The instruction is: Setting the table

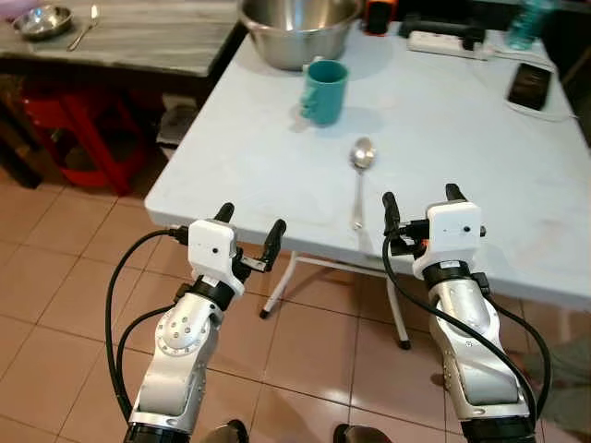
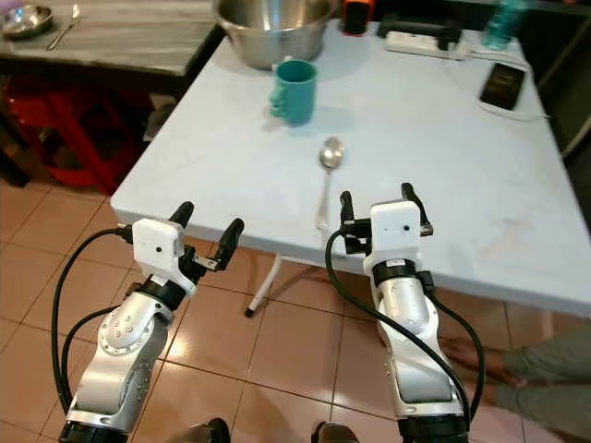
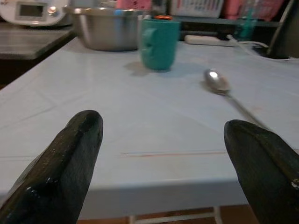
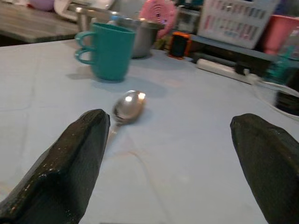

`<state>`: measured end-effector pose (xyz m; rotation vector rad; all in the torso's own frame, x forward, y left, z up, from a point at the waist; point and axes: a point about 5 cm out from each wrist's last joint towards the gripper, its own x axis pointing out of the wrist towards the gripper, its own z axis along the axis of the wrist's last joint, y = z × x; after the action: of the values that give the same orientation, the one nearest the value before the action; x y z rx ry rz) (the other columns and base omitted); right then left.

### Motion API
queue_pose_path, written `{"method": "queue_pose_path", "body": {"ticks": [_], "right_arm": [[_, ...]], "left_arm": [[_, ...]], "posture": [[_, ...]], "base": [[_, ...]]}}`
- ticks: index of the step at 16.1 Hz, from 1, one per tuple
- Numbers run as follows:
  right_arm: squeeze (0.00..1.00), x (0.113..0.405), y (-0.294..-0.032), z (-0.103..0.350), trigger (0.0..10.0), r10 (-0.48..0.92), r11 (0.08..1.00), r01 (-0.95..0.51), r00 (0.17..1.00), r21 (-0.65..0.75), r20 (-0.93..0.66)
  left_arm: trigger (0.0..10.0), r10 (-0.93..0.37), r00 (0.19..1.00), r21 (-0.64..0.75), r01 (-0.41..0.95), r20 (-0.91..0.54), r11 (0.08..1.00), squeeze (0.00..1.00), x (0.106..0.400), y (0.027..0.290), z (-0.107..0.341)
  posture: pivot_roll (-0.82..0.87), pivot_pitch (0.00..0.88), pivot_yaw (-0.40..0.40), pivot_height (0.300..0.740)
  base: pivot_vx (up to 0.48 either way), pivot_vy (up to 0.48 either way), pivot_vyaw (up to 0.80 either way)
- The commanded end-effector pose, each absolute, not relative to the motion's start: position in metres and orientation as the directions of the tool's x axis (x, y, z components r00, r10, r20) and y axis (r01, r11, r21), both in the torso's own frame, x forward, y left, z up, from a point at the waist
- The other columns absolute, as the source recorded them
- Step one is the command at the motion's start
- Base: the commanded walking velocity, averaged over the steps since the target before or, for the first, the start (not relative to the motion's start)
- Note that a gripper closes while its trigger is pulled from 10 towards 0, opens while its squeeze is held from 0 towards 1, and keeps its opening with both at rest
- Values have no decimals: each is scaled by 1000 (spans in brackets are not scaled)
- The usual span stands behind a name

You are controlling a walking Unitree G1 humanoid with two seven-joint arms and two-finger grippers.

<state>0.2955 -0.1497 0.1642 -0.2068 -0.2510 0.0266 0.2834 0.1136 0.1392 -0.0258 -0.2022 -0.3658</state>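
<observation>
My two tools, left tool (image 1: 249,228) and right tool (image 1: 420,209), hang released at the counter (image 1: 277,175) edge.
The spoon (image 1: 358,177) lies between them, before the teal mug (image 1: 323,91); its flat handle could slip my pinch and slide off the edge.

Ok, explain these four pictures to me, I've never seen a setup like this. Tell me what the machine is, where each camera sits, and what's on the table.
This is a humanoid robot with two silver arms. The two wide pictures come from cameras on its head, looking down. The two close-ups come from cameras on its wrists, looking between each gripper's black fingers. The left gripper and right gripper are both open and hold nothing; they hover at the near edge of a pale table. On the table lie a spoon, a teal mug beyond it, and a steel bowl farther back. A power strip and a dark phone sit at the far right.
</observation>
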Motion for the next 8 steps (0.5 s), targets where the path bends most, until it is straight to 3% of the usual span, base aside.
{"method": "queue_pose_path", "body": {"ticks": [1,5,8], "right_arm": [[0,295,-149,164,10000,60,976,-5,967,-218,247],[0,295,-148,163,10000,60,977,-6,967,-214,247],[0,295,-148,163,10000,58,977,-5,968,-211,246]], "left_arm": [[10000,-352,916,14,356,193,934,0,282,116,138],[10000,-351,916,15,355,192,935,0,282,115,138],[10000,-353,916,14,357,189,934,0,282,115,137]], "posture": [[-158,225,21,740],[-156,223,20,740],[-154,222,22,740]], "base": [[300,0,0],[288,0,0],[0,0,0]]}}
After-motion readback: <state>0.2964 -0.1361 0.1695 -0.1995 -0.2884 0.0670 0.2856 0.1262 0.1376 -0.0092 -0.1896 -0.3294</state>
